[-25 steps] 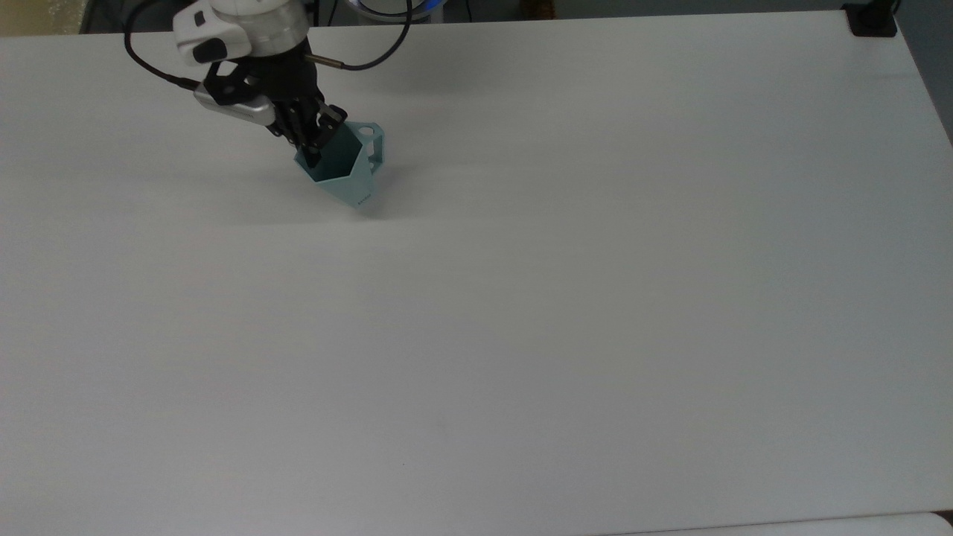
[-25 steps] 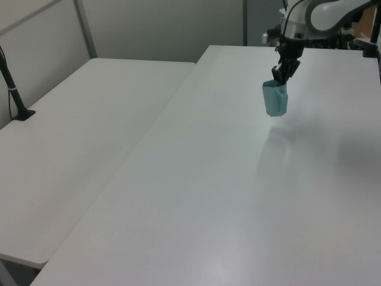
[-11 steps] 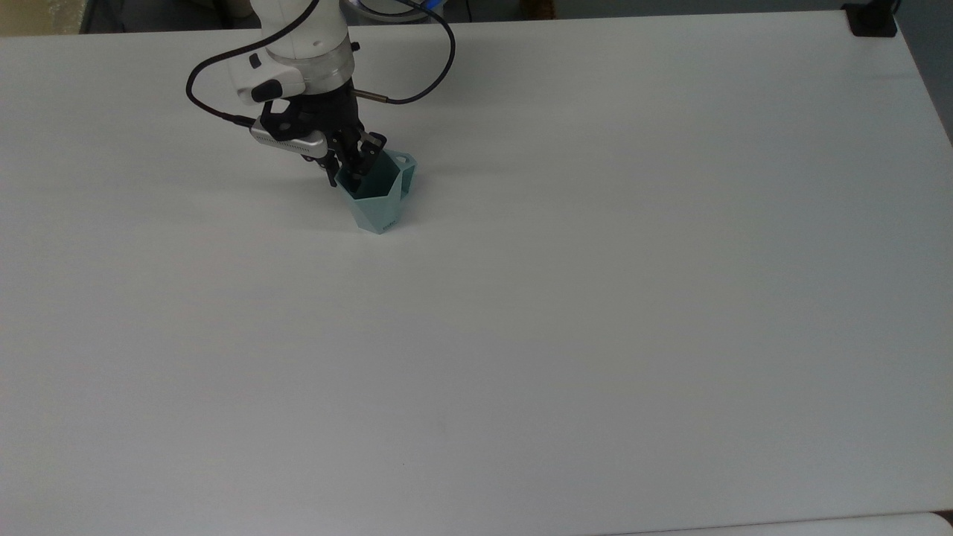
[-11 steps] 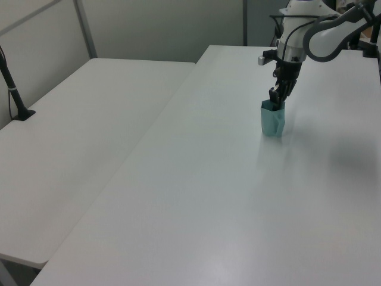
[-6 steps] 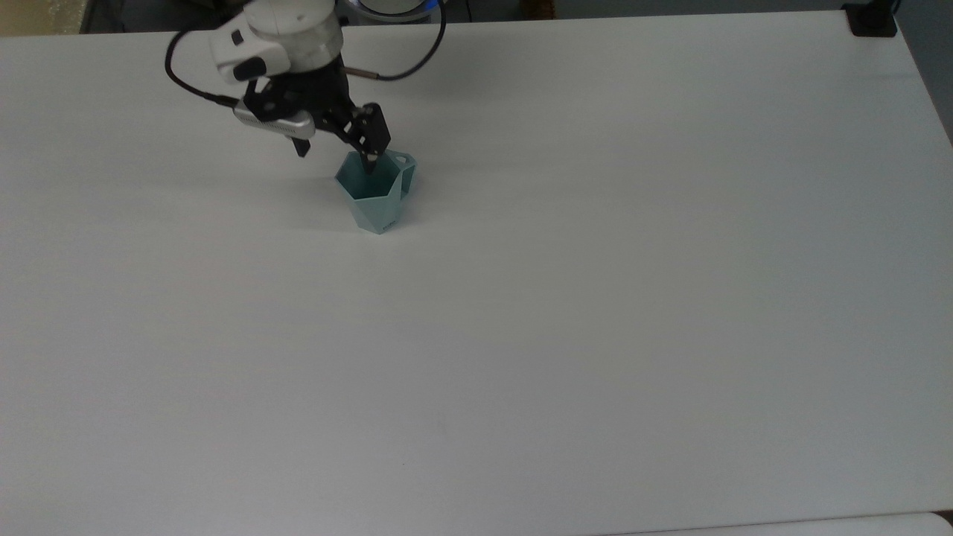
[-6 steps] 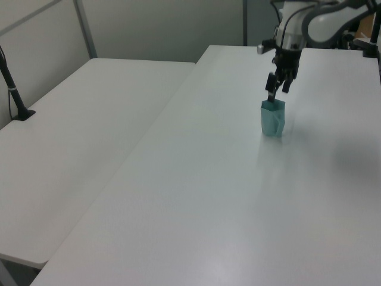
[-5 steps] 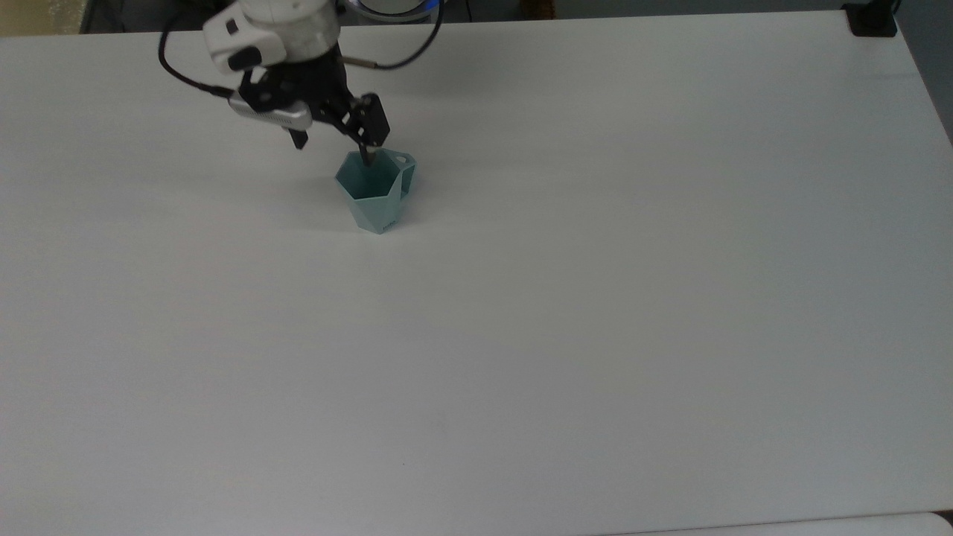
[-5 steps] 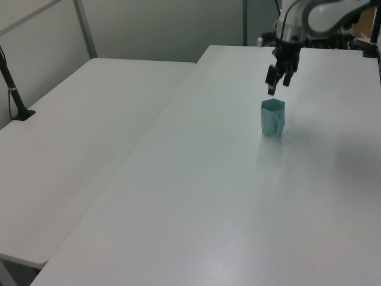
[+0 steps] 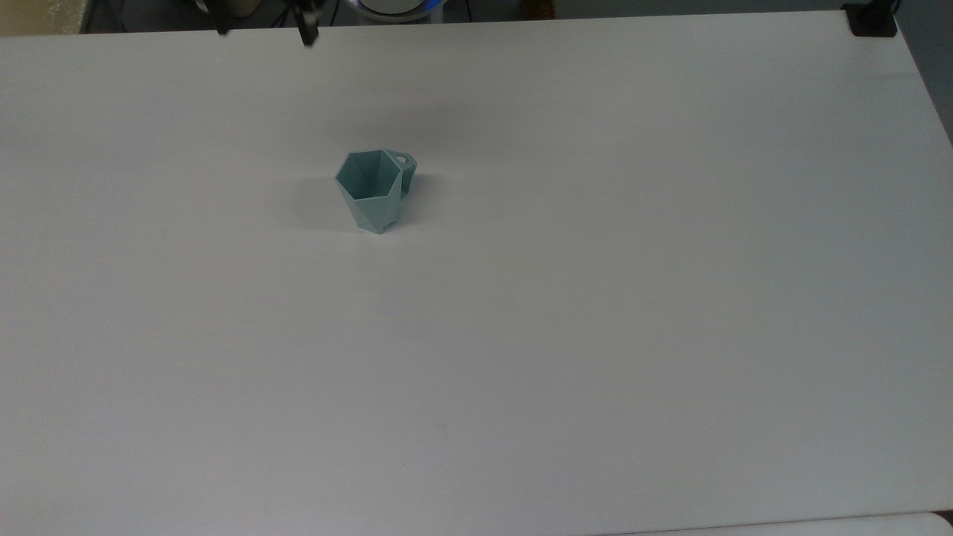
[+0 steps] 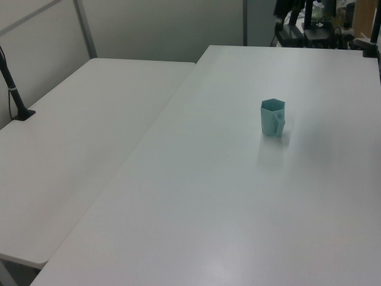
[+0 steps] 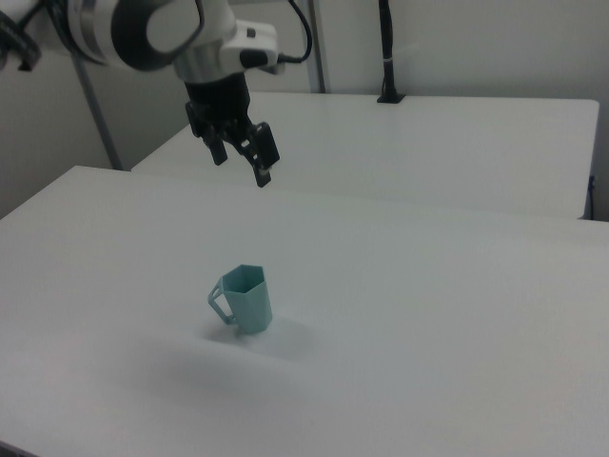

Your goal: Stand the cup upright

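The cup [image 11: 245, 299] stands upright on the tabletop [image 11: 428, 362], mouth up and base down, nothing touching it — by the look of it, the task is done. In the right view its flat handle juts toward the right view's left; in the top view [image 9: 374, 189] the handle sits at the far right of the rim. It looks like light, stiff plastic, smooth enough to slip and easy to tip with a nudge; I judge the rim wall or the handle the likeliest places to pinch. The handle's hole is hard to make out in the left view [image 10: 273, 117]. Farther back and well above, the gripper [image 11: 242, 160] hangs released, fingers spread, holding nothing — its arm is cut off at the frame edge.
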Robot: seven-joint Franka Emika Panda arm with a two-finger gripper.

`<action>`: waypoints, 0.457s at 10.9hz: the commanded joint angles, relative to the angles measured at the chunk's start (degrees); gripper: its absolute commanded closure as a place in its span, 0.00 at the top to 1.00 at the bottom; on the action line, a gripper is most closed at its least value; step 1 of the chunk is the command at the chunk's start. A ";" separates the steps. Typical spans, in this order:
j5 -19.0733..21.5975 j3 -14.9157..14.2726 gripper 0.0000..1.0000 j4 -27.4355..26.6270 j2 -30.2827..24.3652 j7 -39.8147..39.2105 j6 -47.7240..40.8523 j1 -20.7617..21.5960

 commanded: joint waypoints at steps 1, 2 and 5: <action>0.25 0.28 1.00 7.14 1.47 -12.58 -13.47 -4.75; -0.02 0.29 1.00 7.07 1.48 -13.04 -13.77 -4.85; -0.98 0.29 1.00 6.89 1.74 -12.43 -13.51 -4.68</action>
